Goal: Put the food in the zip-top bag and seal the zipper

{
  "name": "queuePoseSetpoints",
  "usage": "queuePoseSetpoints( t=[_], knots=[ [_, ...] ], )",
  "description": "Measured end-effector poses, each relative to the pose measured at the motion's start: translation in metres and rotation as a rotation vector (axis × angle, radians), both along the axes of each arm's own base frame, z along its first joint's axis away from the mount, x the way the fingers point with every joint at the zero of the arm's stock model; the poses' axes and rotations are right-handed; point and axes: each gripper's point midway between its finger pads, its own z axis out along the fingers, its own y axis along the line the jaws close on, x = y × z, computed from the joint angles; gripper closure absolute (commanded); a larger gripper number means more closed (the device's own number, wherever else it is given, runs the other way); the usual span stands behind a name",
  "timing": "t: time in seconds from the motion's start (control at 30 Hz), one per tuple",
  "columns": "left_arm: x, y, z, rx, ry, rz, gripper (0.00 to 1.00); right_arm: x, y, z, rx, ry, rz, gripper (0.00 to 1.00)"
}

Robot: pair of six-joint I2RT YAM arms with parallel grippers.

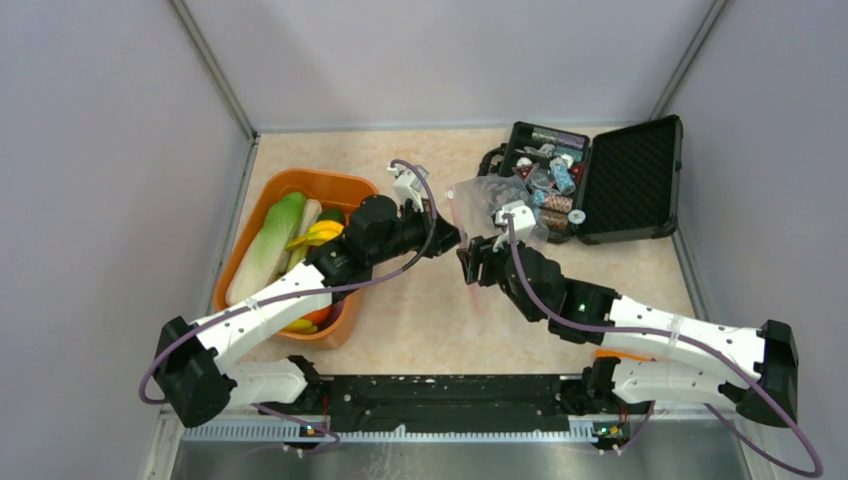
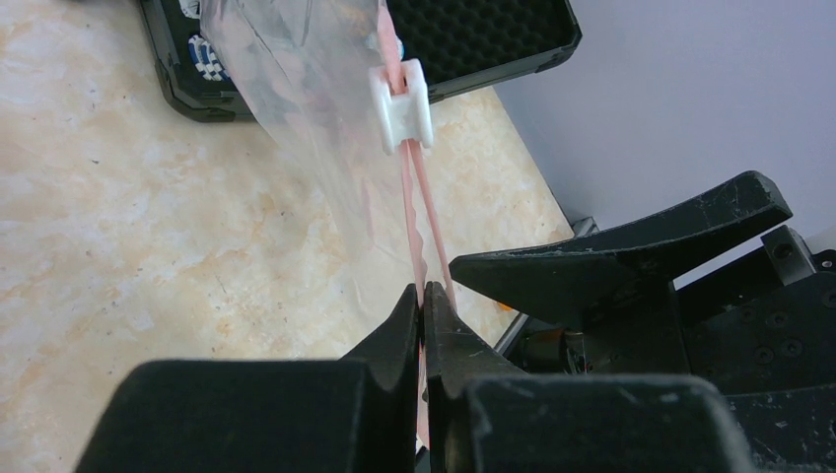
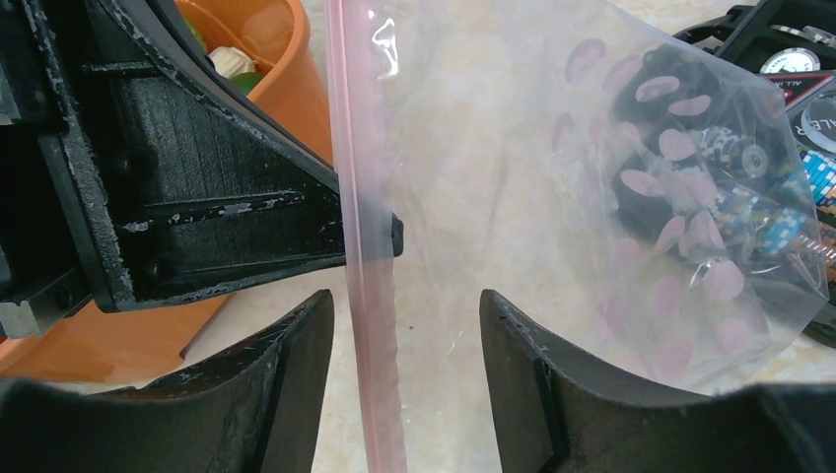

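Note:
The clear zip-top bag (image 1: 482, 197) hangs between my two grippers, in front of the black case. My left gripper (image 2: 424, 296) is shut on its pink zipper (image 2: 418, 197), partway along it. A white slider (image 2: 402, 103) sits farther up the strip. My right gripper (image 3: 404, 301) is open, and the zipper (image 3: 367, 286) runs down between its fingers without touching them. The bag (image 3: 552, 197) has pink dots, and the case's contents show through it. The food (image 1: 268, 245) lies in the orange tub (image 1: 340, 186) at the left: a pale green leafy piece, yellow bananas and an orange.
An open black hard case (image 1: 600, 180) with small chips and packets stands at the back right, just behind the bag. The orange tub (image 3: 271, 69) is close to the left gripper's body (image 3: 197, 197). Grey walls enclose the table on three sides.

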Motion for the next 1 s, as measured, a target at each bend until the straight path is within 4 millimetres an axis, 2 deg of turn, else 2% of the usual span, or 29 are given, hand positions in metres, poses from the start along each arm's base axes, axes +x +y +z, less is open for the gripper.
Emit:
queuePoseSetpoints(
  t=[0.47, 0.63, 0.73, 0.9, 1.0],
  knots=[
    [0.0, 0.0, 0.0, 0.001, 0.0, -0.002, 1.0, 0.003, -0.004, -0.001, -0.014, -0.004, -0.026, 0.56],
    [-0.001, 0.0, -0.001, 0.006, 0.005, -0.004, 1.0, 0.01, -0.006, -0.015, -0.08, -0.006, -0.066, 0.54],
    [-0.001, 0.0, -0.003, 0.013, 0.012, -0.004, 1.0, 0.013, -0.007, -0.021, -0.133, -0.022, -0.083, 0.49],
    [0.001, 0.001, -0.003, 0.02, 0.015, 0.006, 1.0, 0.013, -0.005, -0.012, -0.153, -0.073, -0.089, 0.48],
    [0.001, 0.001, -0.003, 0.022, 0.016, 0.007, 1.0, 0.016, -0.007, -0.011, -0.167, -0.089, -0.112, 0.53]
  ],
)
